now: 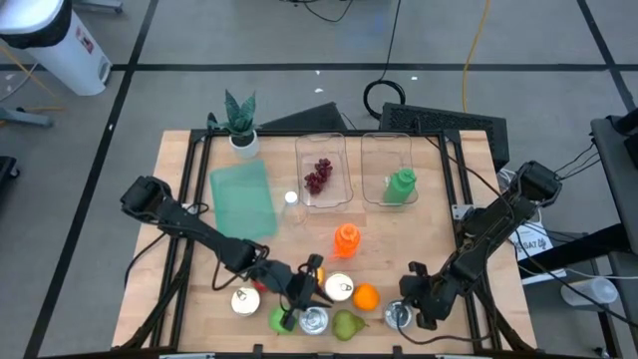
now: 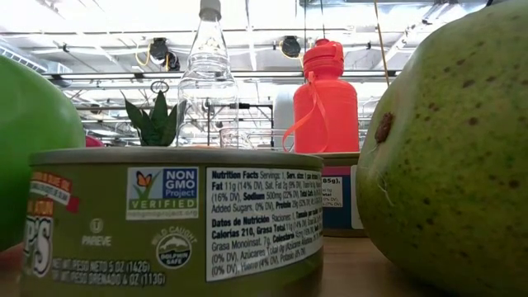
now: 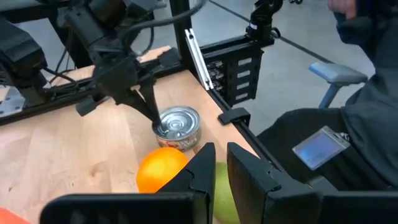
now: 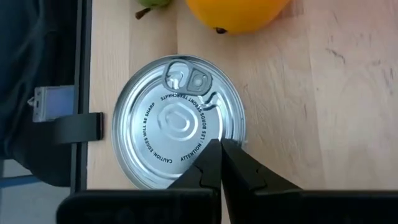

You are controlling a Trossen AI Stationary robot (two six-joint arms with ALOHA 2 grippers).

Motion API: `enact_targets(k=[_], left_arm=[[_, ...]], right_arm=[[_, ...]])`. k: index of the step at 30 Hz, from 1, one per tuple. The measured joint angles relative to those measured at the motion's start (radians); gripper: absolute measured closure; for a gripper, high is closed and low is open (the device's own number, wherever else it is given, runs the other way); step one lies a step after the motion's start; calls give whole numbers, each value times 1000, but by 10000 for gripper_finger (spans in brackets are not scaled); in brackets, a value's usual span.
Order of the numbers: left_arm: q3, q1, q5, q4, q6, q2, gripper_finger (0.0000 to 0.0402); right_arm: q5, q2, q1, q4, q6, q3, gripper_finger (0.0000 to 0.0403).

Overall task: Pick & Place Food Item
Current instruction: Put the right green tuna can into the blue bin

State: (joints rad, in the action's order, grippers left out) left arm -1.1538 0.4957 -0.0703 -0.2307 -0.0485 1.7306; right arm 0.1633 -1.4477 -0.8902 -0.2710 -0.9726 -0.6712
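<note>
A silver can (image 1: 399,317) stands upright near the table's front edge, right of an orange (image 1: 366,296) and a green pear (image 1: 346,324). My right gripper (image 4: 221,149) is shut and slants down onto this can's lid (image 4: 177,124); the left wrist view shows it (image 3: 152,118) on the same can (image 3: 179,124). My left gripper (image 3: 221,171) is shut with nothing in it. It hovers left of the orange (image 3: 161,171) among the cans (image 1: 311,289), pointing toward the table's right edge. My right gripper's shut fingertips (image 4: 214,155) meet the can's lid near its rim (image 4: 205,140), on the side away from the pull tab. They slant down from above and from the table's right. The can stands upright on the table.
More cans (image 1: 244,299) (image 1: 339,287) (image 1: 314,319) and a green fruit (image 1: 281,319) crowd the front edge. An orange bottle (image 1: 346,239) and a clear bottle (image 1: 291,204) stand mid-table. At the back are a tray with grapes (image 1: 319,178), another tray (image 1: 387,170), a green board (image 1: 242,199) and a plant (image 1: 239,120).
</note>
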Motion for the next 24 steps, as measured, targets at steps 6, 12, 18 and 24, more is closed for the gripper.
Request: enact_targets(k=[6, 12, 18, 24], left_arm=[[0, 0, 1, 29, -2, 0, 350], [0, -3, 0, 29, -39, 0, 350], [0, -4, 0, 30, -51, 0, 350], [0, -5, -2, 57, -55, 0, 350]], right_arm=[[17, 0, 0, 37, 41, 34, 403], [28, 30, 0, 175, 327, 3, 403], [182, 34, -2, -203, 353, -250, 403], [49, -22, 50, -432, 182, -316, 403]])
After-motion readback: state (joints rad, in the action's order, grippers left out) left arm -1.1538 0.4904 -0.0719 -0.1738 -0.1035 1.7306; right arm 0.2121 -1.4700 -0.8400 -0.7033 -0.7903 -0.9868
